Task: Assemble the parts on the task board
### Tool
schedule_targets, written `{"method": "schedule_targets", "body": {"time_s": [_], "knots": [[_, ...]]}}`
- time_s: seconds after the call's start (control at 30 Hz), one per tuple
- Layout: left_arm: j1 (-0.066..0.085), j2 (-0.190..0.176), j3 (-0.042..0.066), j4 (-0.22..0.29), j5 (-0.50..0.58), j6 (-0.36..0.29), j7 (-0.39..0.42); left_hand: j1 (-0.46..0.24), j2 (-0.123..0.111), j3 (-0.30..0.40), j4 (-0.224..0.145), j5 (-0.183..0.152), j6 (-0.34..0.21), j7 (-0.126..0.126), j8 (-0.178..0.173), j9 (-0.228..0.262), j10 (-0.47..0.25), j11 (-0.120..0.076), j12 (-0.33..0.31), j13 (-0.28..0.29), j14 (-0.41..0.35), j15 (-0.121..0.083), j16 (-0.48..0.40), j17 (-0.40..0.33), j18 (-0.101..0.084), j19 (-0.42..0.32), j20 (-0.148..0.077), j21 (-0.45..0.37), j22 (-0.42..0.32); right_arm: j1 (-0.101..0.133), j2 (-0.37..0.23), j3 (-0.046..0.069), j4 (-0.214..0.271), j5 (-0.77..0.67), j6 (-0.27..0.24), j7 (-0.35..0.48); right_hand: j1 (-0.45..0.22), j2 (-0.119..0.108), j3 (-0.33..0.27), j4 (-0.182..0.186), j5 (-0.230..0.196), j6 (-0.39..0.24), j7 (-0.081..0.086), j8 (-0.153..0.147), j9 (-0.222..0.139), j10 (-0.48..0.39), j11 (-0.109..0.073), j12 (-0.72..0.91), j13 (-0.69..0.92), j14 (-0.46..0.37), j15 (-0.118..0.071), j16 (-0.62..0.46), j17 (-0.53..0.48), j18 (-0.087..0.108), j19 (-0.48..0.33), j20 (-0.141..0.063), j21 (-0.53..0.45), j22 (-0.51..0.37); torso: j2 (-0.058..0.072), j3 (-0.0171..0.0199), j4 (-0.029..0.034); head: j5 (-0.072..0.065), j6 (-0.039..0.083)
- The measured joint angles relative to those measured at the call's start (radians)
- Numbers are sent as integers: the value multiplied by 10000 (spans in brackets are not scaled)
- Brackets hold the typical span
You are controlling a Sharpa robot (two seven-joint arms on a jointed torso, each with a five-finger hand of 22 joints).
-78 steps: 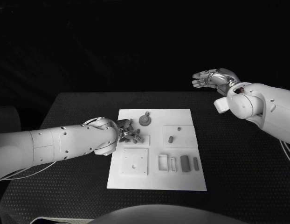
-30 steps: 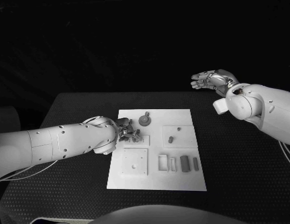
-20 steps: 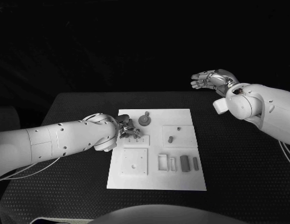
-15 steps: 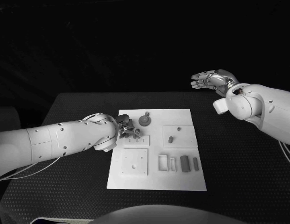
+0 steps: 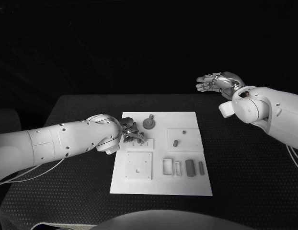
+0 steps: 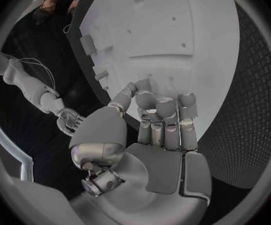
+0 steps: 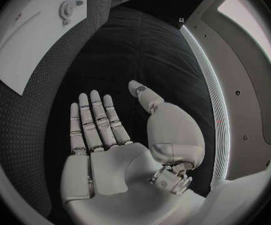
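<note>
Now the silver left hand [image 5: 130,133] is low over the flat white rectangular task board [image 5: 190,184], at the board's left edge, with its fingers [image 6: 165,116] curled together over a small raised white square block [image 5: 143,143] that carries thin upright pegs. Whether a part is pinched between the fingers I cannot tell; they hide what is under them.

My worry is a small part slipping or tilting there. Should the fingers press a little off the peg, the piece could jam askew or fall on the black table [image 5: 73,163]. The wrist is also close to the round grey gear-like part [image 5: 149,123] just beyond the block, and could knock it.

The silver right hand [image 5: 218,82] is held high, well to the right of the board and beyond its far edge; its fingers are spread flat and it holds nothing.

As for holders: a narrow white slotted frame [image 5: 167,166], near the board's front edge, looks empty. To its right lie loose small grey bar-shaped parts [image 5: 189,167]. A second raised white square block [image 5: 178,139], right of the first, carries a small grey peg part [image 5: 175,143].
</note>
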Motion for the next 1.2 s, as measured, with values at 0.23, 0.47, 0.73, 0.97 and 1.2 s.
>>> {"method": "schedule_targets", "body": {"time_s": [0.23,0.47,0.73,0.97,1.2], "knots": [[163,-10,70,-20,93,259,-26,564,259,-37,12,704,13,-17,24,159,-1,-1,0,-8,-33,-32,-1,-1,1,-35,-35,0,1,-2,-5,0,0,0,3,-1,0,0,0,0,0,0,0,0,0,0,0,0,0,0,0,0,0,-142,0,0,0,10,6,0,-3,4,-12],[237,19,74,-108,98,583,-104,623,296,-42,15,672,13,-17,-4,226,-1,-1,-1,-9,-33,-32,0,0,0,-35,-35,0,7,-3,5,0,1,0,7,-2,0,0,0,0,0,0,0,0,0,0,0,0,0,0,0,0,1,-155,0,0,0,12,1,0,10,14,-43],[236,34,70,-110,85,900,-201,623,297,-43,16,670,13,-17,-5,253,-1,-1,-1,-17,-34,-30,0,-9,0,-70,1,0,6,-3,-2,0,-1,0,8,-2,0,0,0,0,0,0,0,0,-9,0,0,0,0,0,0,0,-1,-154,0,0,0,19,-1,0,6,22,-46],[235,-9,70,-152,98,908,-193,628,331,-122,40,604,13,-17,-7,315,-1,0,0,-17,-34,-27,0,-20,1,-70,1,0,6,-2,-2,0,-1,0,8,-2,0,0,0,0,0,0,0,0,-8,0,0,0,0,0,0,0,-7,-154,0,0,0,29,-3,0,6,15,-20],[289,-141,267,-171,501,719,-66,304,114,-341,158,-267,-295,37,-303,296,-21,15,-42,-76,-35,-24,-74,-77,1,-69,1,-58,5,-2,-20,0,-12,0,8,-1,0,0,0,0,0,0,0,0,-8,37,-37,-39,0,0,0,0,-7,-153,0,1,0,37,-10,-4,7,9,36]]}}
